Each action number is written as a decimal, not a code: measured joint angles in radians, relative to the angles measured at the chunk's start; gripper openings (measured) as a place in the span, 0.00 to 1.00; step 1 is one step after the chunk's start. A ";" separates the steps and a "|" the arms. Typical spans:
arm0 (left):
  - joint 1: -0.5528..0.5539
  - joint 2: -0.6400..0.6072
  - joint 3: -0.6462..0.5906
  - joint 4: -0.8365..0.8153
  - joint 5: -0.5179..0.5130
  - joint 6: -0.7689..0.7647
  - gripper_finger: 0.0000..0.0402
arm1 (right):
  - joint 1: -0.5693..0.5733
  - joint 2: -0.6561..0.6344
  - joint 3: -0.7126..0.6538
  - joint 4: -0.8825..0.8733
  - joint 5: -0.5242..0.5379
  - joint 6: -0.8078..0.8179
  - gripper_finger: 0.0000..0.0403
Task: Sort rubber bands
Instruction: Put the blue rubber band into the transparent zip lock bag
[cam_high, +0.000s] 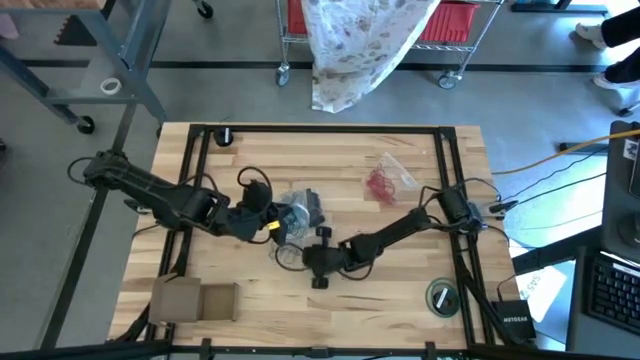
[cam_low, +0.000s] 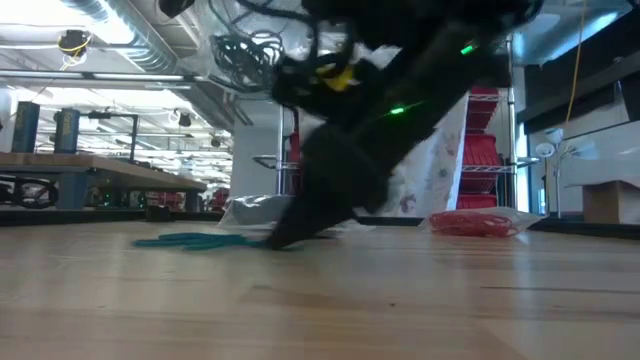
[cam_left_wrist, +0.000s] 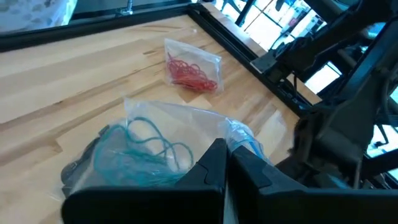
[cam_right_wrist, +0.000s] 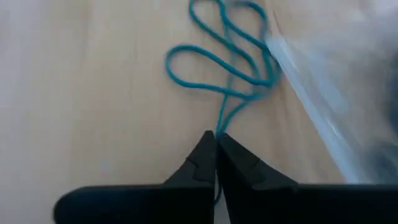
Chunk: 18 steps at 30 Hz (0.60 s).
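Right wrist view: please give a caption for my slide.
Right gripper shut on teal rubber bands beside a clear bag.

**Four cameras covering one wooden table**

One camera is looking straight down on the whole table (cam_high: 400, 280). Another is sitting at tabletop level, facing the room. Two wrist cameras are looking closely past dark fingers; both are showing the teal rubber bands (cam_right_wrist: 217, 56).

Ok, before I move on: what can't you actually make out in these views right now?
- Right gripper: shut on the teal rubber bands; how many strands it pinches is hidden between its fingers.
- Left gripper: shut at the clear bag; the pinch point lies behind its fingers.
- Low view: the dark arm covers the bag.
- High view: teal bands too small under the arms.
- Red rubber bands: bagged, count unreadable.
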 joint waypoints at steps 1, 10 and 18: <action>-0.003 0.000 0.000 0.000 0.000 0.000 0.00 | 0.015 -0.014 -0.002 -0.040 0.025 -0.013 0.02; -0.018 0.001 0.000 0.000 0.000 0.003 0.00 | 0.176 -0.153 -0.002 -0.362 0.108 0.021 0.00; -0.054 0.064 0.000 0.004 0.000 -0.011 0.00 | 0.289 -0.327 0.000 -0.472 0.141 0.050 0.00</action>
